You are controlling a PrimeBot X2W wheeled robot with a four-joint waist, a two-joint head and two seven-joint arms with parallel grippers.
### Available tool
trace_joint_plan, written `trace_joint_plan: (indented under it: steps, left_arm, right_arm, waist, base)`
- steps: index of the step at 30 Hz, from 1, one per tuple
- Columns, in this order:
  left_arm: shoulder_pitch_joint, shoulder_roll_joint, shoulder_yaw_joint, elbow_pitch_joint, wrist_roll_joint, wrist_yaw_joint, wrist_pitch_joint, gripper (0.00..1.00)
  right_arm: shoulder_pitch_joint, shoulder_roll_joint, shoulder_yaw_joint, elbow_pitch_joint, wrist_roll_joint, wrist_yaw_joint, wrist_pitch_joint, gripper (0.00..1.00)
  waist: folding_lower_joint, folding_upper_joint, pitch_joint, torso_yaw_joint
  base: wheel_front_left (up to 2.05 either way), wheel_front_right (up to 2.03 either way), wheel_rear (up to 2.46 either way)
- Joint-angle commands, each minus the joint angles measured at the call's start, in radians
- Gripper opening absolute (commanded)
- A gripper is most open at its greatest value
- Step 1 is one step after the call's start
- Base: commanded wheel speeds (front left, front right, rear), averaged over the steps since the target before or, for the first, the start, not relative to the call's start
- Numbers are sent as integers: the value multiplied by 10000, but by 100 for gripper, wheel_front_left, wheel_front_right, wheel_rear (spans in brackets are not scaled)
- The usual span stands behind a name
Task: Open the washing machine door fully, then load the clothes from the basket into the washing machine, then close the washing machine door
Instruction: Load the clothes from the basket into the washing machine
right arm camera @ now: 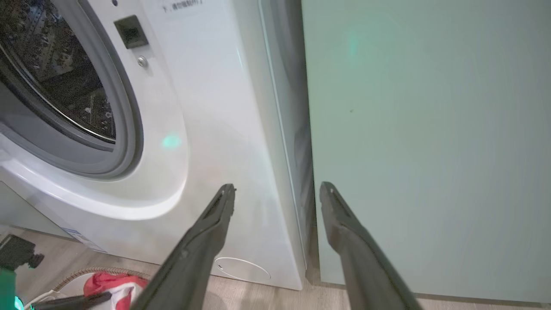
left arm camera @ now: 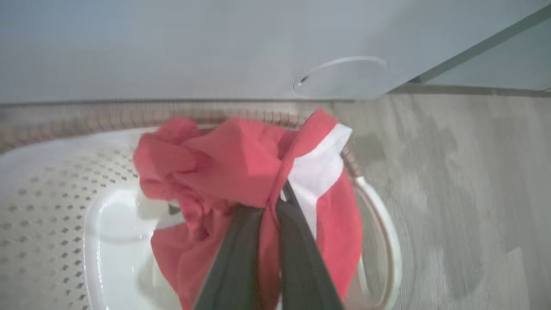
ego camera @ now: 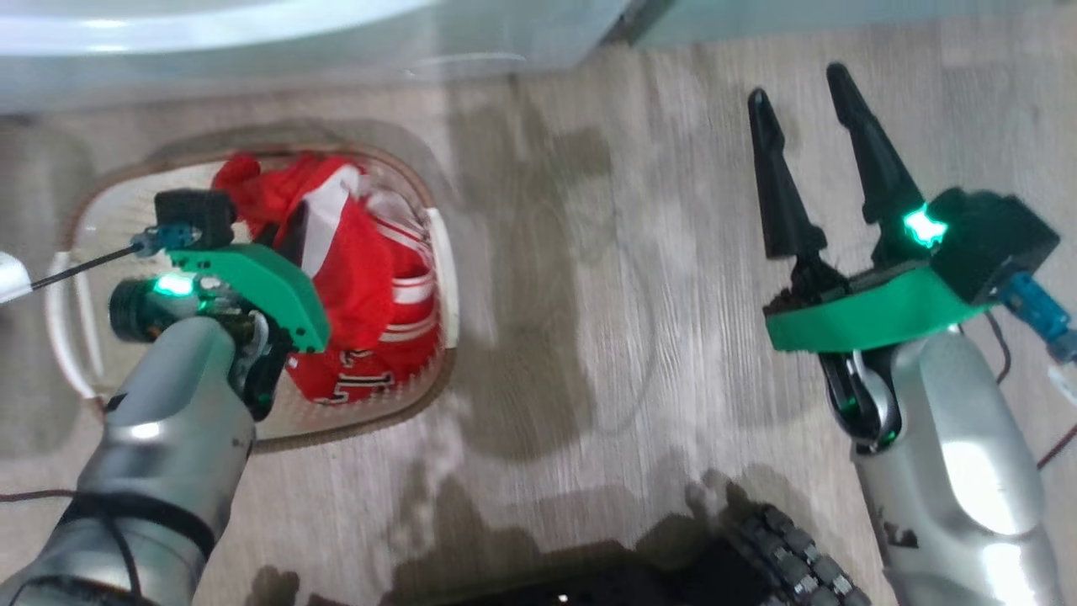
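Note:
The cream perforated basket stands on the floor at the left, just before the washing machine. Bright red clothes with white stripes lie bunched in it. My left gripper reaches down into the basket and is shut on a fold of the red clothes. In the head view its fingers are partly hidden by the green wrist mount. My right gripper hangs open over bare floor at the right, holding nothing. The machine's grey gasket and steel drum show uncovered. The washing machine door is out of view.
A pale green cabinet stands right of the washer. The small round flap is low on the washer's front, just beyond the basket rim. Wood-look floor lies between the arms. My dark base shows at the bottom.

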Motion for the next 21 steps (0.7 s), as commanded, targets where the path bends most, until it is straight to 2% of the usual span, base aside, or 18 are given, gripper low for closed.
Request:
trace_joint_plan:
  steps: [1,7,21]
  left_arm:
    - [262,399,337,-311,139,97,-133,0]
    - [1437,615,1398,-2777,975,591,-135,0]
    - [3741,813,3293,-7643,2518,1260,-137,0]
  right_arm:
    - [410,55,154,-214,-69,0,-89,100]
    - [594,55,70,-36,-98,0,-89,100]
    - [984,55,-277,210,-225,0,-36,100]
  waist:
    - [0,0,-423,341]
    - [0,0,-1225,666]
    - [0,0,-2780,1139]
  base:
    - [0,0,0]
    - [0,0,0]
    - [0,0,0]
